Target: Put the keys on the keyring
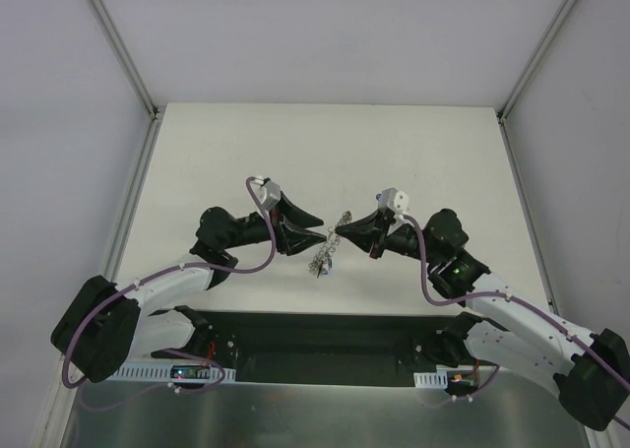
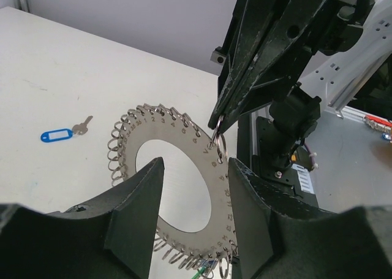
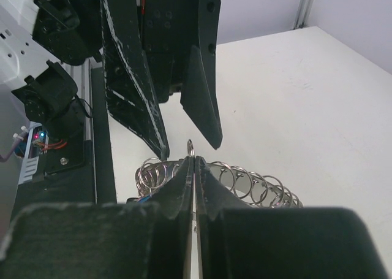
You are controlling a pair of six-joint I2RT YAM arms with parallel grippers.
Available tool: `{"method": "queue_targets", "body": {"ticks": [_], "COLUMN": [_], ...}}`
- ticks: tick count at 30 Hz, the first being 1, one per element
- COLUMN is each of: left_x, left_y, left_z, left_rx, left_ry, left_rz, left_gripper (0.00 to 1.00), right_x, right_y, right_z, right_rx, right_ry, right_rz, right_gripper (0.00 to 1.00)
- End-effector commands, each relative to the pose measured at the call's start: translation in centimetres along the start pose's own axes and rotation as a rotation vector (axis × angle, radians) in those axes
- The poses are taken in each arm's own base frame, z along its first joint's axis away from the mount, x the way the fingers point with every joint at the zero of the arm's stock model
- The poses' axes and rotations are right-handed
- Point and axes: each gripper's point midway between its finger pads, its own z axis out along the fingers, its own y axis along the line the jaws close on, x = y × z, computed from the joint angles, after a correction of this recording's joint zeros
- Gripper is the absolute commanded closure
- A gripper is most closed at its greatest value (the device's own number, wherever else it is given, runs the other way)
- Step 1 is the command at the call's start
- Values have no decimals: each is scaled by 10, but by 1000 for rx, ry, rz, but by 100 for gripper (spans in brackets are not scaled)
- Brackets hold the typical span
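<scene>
The keyring [image 2: 209, 182] is a flat silvery disc with an open centre and many small split rings round its edge. It hangs tilted above the table between the arms [image 1: 328, 249]. My right gripper [image 3: 193, 159] is shut on one small ring at the keyring's top edge and holds it up; it also shows in the left wrist view [image 2: 219, 121]. My left gripper [image 2: 196, 162] is open, both fingers pointing at the face of the disc, not touching it. A key with a blue tag [image 2: 60, 133] lies on the table. Blue and green tags [image 2: 210, 267] hang at the disc's lower edge.
The white table [image 1: 325, 153] stretches back to grey walls with metal frame posts [image 1: 123, 49]. The black base plate [image 1: 325, 342] with both arm mounts lies along the near edge.
</scene>
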Motion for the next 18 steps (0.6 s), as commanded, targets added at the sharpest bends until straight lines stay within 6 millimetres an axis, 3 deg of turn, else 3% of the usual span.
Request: {"method": "queue_targets", "body": {"ticks": [1, 14, 18], "left_x": [-25, -37, -37], "left_y": [-11, -15, -16], "left_z": [6, 10, 11], "left_rx": [74, 98, 104], "left_ry": [-56, -76, -72], "left_rz": [77, 100, 99], "left_gripper": [55, 61, 68], "right_x": [-46, -43, -43], "right_y": [9, 11, 12], "right_z": [2, 6, 8], "right_rx": [-45, -73, -78], "right_ry": [-164, -162, -162], "right_rz": [-46, -20, -17], "right_gripper": [99, 99, 99]}}
